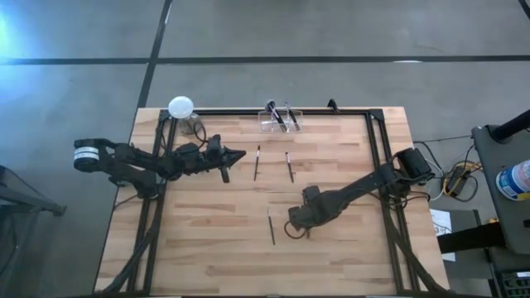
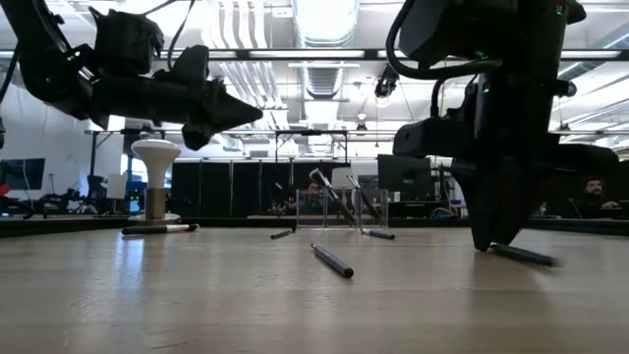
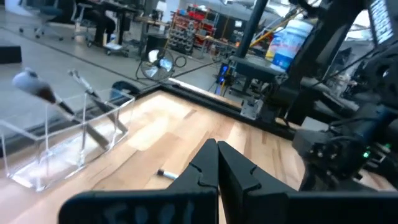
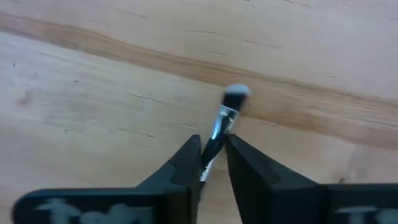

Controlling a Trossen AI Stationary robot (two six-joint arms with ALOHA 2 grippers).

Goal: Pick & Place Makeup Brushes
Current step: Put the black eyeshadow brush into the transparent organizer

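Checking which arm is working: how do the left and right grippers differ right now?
The left gripper hangs in the air above the table; the right gripper is down at the tabletop. The left gripper's fingers are shut on nothing; the right gripper's fingers straddle a brush lying on the wood. The left sits near the clear holder; the right is nearer the table's middle. Both have dark, pointed fingers.

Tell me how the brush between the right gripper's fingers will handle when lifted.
The makeup brush looks thin and rigid: probably light and stiff. Its round handle may roll on the table if nudged. Its shiny surface near the right gripper could slip under a loose pinch.
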